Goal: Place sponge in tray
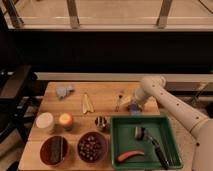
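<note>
The sponge (128, 99) is a small blue piece, lying on the wooden table just beyond the far edge of the green tray (115, 141). My gripper (134, 104) comes in from the right on the white arm and is down at the sponge, partly covering it. I cannot tell whether it is touching the sponge. The tray sits at the table's front right and holds a black-handled brush (156, 147), a grey item (137, 132) and an orange-red item (130, 156).
A fork (119, 100) lies just left of the sponge. Further left are yellow utensils (87, 103) and a blue-grey object (63, 91). At the front are a white cup (45, 121), an orange (65, 119), a metal cup (101, 122) and two dark bowls (53, 149) (92, 146).
</note>
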Motion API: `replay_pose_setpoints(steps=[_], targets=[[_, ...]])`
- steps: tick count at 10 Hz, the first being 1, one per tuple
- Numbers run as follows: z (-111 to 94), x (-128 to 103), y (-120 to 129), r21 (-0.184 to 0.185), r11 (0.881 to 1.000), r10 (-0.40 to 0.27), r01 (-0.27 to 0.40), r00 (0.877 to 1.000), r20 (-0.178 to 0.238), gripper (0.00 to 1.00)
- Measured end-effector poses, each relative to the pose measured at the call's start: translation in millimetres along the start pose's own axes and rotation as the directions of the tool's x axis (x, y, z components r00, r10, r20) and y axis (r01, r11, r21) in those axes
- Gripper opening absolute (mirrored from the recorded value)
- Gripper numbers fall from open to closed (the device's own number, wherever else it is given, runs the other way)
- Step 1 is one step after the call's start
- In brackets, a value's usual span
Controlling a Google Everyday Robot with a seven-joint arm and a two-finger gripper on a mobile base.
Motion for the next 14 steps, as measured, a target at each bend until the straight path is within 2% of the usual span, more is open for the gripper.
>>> replay_pose_setpoints(steps=[2,3,4,7,9,10,12,14], targets=[[-6,-1,8,-0.014,1.0,0.003,-0.003,1.0,-0.002,0.49],[-8,-1,9,-0.015,1.0,0.005,-0.005,1.0,-0.001,0.41],[-10,-2,9,-0.013,1.0,0.005,-0.005,1.0,0.001,0.28],[-10,-3,8,-0.011,1.0,0.004,-0.004,1.0,0.003,0.03],[-16,-2,4,-0.001,1.0,-0.006,0.006,1.0,-0.007,0.0],[-29,-2,3,0.017,1.0,-0.012,0.013,0.999,-0.032,0.0],[-60,1,-6,0.054,0.998,-0.026,0.03,0.997,-0.071,0.0],[-114,8,-23,0.101,0.993,-0.042,0.055,0.991,-0.128,0.0]])
